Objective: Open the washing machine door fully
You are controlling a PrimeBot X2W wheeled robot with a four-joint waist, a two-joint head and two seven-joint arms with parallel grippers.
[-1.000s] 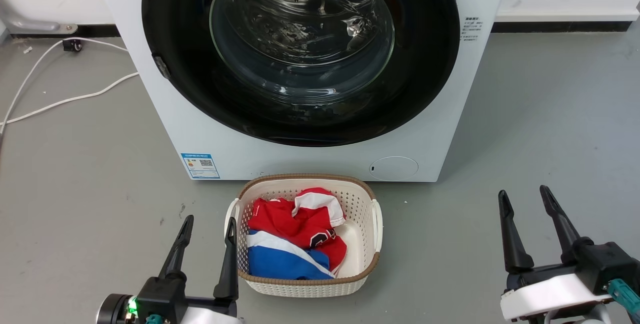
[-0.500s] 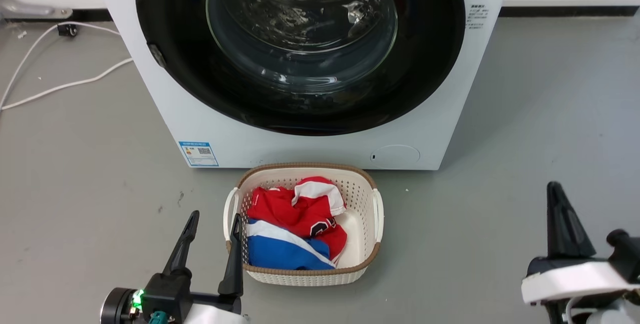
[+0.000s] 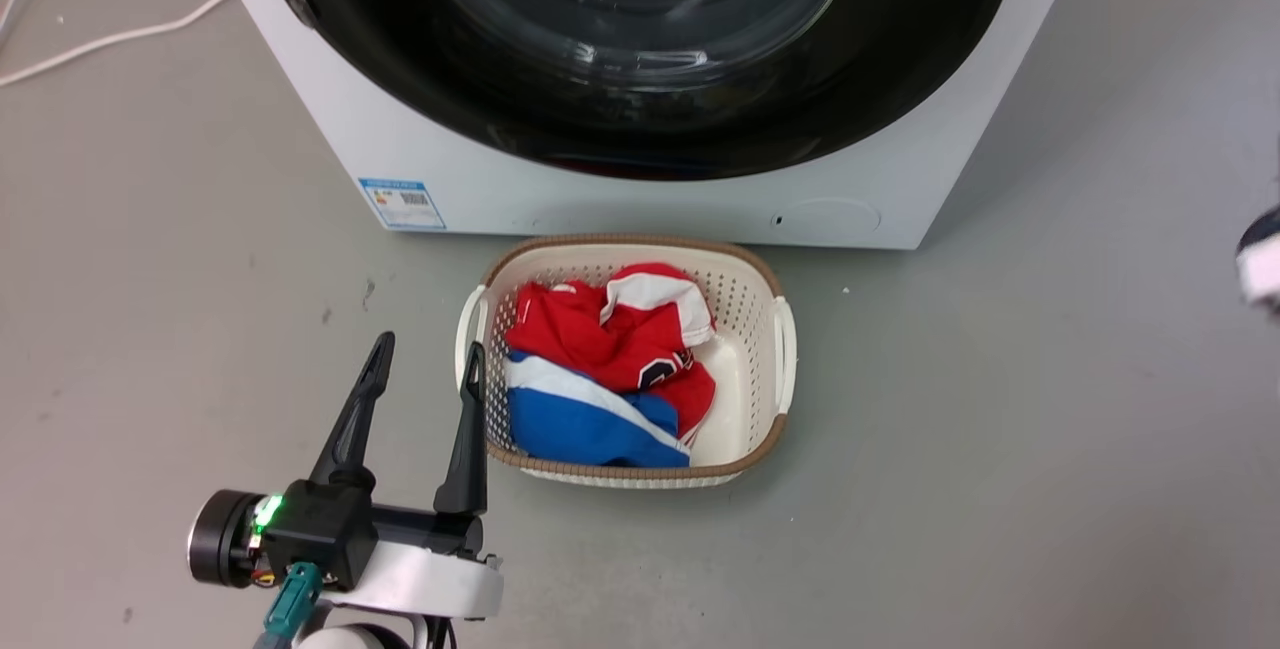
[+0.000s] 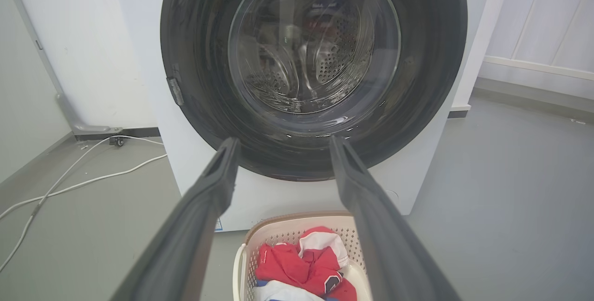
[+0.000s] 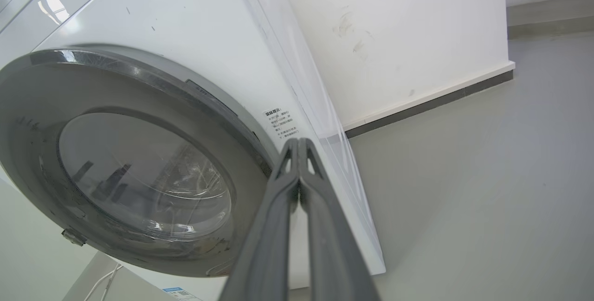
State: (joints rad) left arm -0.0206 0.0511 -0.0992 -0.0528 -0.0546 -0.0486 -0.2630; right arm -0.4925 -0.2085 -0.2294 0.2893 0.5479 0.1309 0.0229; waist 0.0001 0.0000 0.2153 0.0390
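Nearest, the left gripper (image 3: 428, 347) hangs spread and empty, just left of a cream laundry basket (image 3: 640, 241) holding red, white and blue clothes (image 3: 600, 369). The basket sits before the washing machine (image 3: 400, 139), below the washing machine door (image 3: 900, 79), which lies flush against the front. The right gripper (image 5: 298, 145), fingers (image 5: 278, 208) pressed together on nothing, points near the door's right rim. A white cable (image 3: 100, 37) trails far left.

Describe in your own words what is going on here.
A two-armed robot faces the washing machine, whose door looks shut. Its right gripper, fingers pressed together, hovers near the door's right edge, apparently not touching. Its left gripper hangs open beside the laundry basket of red and blue clothes on the floor.
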